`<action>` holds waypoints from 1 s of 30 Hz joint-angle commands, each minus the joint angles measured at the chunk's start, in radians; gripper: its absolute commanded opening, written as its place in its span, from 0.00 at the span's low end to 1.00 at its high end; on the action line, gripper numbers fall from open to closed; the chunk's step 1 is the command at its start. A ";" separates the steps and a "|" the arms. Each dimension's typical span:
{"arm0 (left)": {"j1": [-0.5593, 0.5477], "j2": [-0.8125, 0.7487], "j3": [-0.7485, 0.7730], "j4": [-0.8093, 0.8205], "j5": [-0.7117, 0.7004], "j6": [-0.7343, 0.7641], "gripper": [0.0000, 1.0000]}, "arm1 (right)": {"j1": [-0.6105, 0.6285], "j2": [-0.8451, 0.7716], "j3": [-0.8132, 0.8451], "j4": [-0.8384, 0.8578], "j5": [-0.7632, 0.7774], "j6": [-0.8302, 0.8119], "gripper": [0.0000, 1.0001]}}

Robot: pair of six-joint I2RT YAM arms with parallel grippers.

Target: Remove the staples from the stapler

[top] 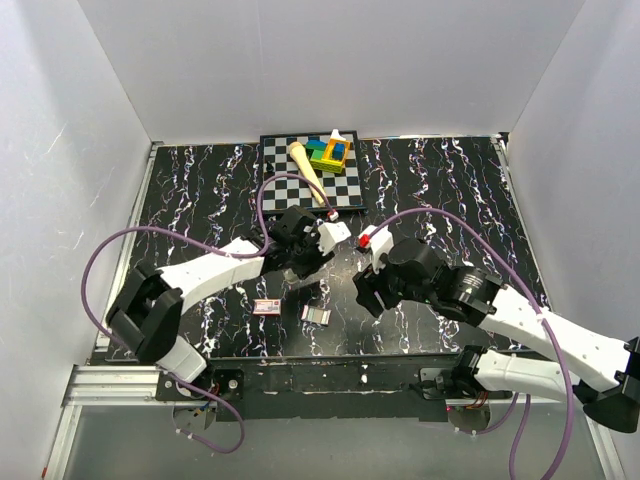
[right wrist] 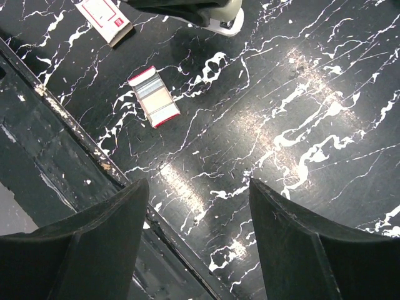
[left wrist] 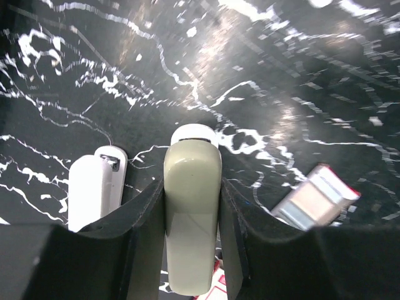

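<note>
My left gripper [left wrist: 192,194] is shut on a grey-beige stapler [left wrist: 192,212], with the jaws pressing both its sides just above the table. In the top view the left gripper [top: 298,266] hides most of this stapler. The stapler also shows at the top of the right wrist view [right wrist: 220,14]. A second, white stapler [left wrist: 94,190] lies just left of it. My right gripper [top: 368,294] is open and empty, hovering over the table's near edge. I see no loose strip of staples; a silvery band lies in a small open red-edged tray [right wrist: 153,97].
A closed red-and-white box [right wrist: 104,19] lies near the tray; both also show in the top view, box [top: 266,306] and tray [top: 316,314]. A checkered board [top: 285,160] with coloured blocks [top: 328,152] and a wooden stick [top: 306,170] is at the back. The table's metal front rail [right wrist: 75,131] is below the right gripper.
</note>
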 commanded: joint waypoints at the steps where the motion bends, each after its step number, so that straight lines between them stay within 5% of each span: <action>1: -0.042 -0.154 0.007 -0.018 0.093 -0.024 0.00 | 0.006 -0.055 0.036 -0.047 0.018 -0.029 0.73; 9: -0.065 -0.335 0.013 -0.070 0.366 -0.096 0.00 | 0.006 -0.122 0.128 -0.156 -0.072 -0.101 0.73; 18: -0.075 -0.515 -0.057 -0.024 0.614 -0.166 0.00 | 0.008 -0.107 0.234 -0.161 -0.405 -0.221 0.68; 30: -0.075 -0.612 -0.165 0.100 0.714 -0.243 0.00 | 0.021 0.055 0.384 -0.136 -0.497 -0.282 0.67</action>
